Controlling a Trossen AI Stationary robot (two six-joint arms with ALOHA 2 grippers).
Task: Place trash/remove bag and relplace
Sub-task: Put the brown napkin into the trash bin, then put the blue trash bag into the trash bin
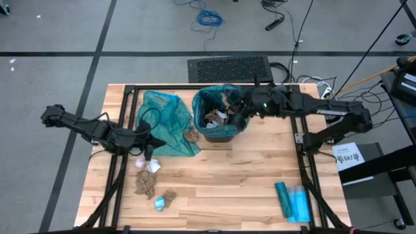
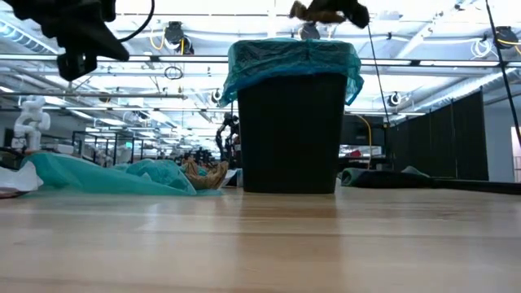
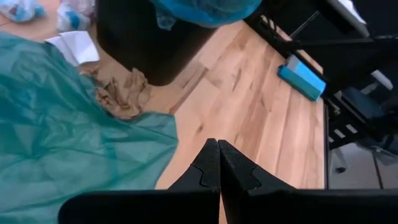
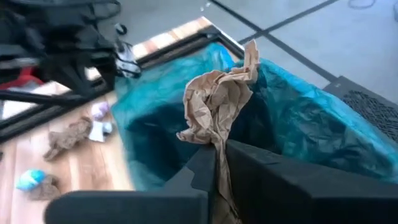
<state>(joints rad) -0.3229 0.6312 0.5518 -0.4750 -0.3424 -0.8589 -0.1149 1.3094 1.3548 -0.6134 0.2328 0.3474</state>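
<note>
A black bin [image 1: 218,127] lined with a teal bag [image 4: 292,118] stands at the table's far middle, with paper wads inside. My right gripper [image 4: 217,163] hovers over its opening [image 2: 330,10], shut on a crumpled brown paper wad [image 4: 217,102]. My left gripper [image 3: 217,163] is shut and empty, raised above the near edge of a loose teal bag [image 1: 166,123] that lies flat left of the bin. More trash wads lie on the table: a brown one against the bin's foot [image 1: 192,134], a white one [image 1: 153,166], two brown ones [image 1: 144,185] and a blue one [image 1: 160,204]. My right gripper pinches the lower part of the brown paper wad [image 4: 219,146] between its two fingers. It reaches in from the table's right side. The wad sticks out beyond the fingertips, lifted clear above the bin's rim [image 2: 293,49].
A flat blue-teal packet [image 1: 292,200] lies near the table's near right corner. A white sheet [image 3: 78,46] lies by the bin's foot. Black frame rails run along the table's left and right sides. Bare wood shows in front of the bin [image 1: 234,169].
</note>
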